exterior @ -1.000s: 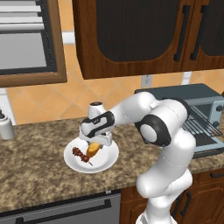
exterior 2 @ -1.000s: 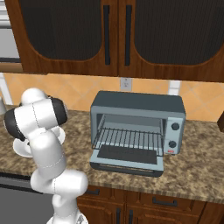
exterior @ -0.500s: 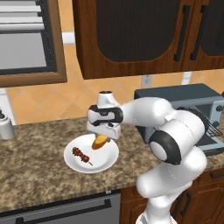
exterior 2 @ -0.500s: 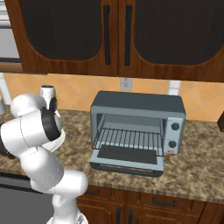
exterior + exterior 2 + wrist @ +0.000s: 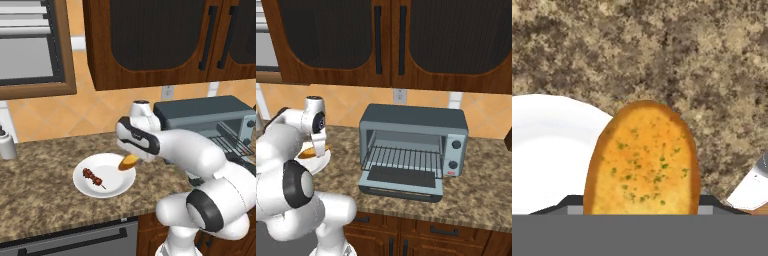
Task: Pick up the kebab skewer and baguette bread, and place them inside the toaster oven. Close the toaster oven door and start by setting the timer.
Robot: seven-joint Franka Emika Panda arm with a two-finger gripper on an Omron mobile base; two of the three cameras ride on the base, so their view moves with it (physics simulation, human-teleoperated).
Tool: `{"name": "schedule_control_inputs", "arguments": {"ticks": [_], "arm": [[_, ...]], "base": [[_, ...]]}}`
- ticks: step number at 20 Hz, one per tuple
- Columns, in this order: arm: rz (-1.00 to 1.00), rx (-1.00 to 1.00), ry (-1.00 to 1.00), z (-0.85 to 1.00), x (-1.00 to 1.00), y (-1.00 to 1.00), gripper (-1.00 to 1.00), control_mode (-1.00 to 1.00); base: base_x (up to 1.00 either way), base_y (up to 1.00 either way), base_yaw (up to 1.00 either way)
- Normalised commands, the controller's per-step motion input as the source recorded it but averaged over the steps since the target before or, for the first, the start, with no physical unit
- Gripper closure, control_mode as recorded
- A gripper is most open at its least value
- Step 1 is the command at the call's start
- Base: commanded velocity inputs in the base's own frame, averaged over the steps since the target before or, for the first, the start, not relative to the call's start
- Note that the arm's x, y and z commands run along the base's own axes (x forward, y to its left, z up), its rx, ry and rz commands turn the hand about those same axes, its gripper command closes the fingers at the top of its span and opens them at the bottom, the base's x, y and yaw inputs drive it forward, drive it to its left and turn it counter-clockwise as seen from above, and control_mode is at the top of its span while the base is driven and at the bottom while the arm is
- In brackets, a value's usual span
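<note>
My gripper (image 5: pixel 131 158) is shut on the baguette bread (image 5: pixel 128 162), a golden-orange oblong held just above the right edge of the white plate (image 5: pixel 111 188). In the hand view the baguette bread (image 5: pixel 643 160) stands between the fingers, over the plate's rim (image 5: pixel 547 145) and the counter. The kebab skewer (image 5: pixel 93 177) lies on the left half of the plate. To the right stands the toaster oven (image 5: pixel 416 125), with its wire rack showing and the toaster oven door (image 5: pixel 403 179) dropped open. From the right side, the baguette bread (image 5: pixel 308 150) shows beside my arm.
A speckled brown granite counter (image 5: pixel 40 200) carries everything. A small grey canister (image 5: pixel 6 146) sits at the far left by the wall. Dark wood cabinets (image 5: pixel 386 40) hang above the oven. The oven's knobs (image 5: pixel 455 154) are on its right panel.
The gripper has lifted the baguette bread off the plate and carried it right, toward the plate's edge. The skewer has stayed on the plate.
</note>
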Motion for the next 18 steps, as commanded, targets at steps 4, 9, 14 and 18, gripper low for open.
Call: {"name": "schedule_control_inputs", "arguments": {"ticks": [4,9,14,18], "arm": [[-0.33,0.00,-0.03,0.51,-0.78,-0.62,1.00,-1.00],[-0.14,-0.01,-0.14,0.52,-0.63,-0.89,1.00,-1.00],[-0.08,-0.01,-0.12,0.69,-0.46,-0.93,1.00,-1.00],[-0.25,0.00,-0.02,0.64,-0.32,-0.91,1.00,-1.00]], "base": [[0.00,0.00,0.00],[0.00,0.00,0.00],[0.00,0.00,0.00],[0.00,0.00,0.00]]}}
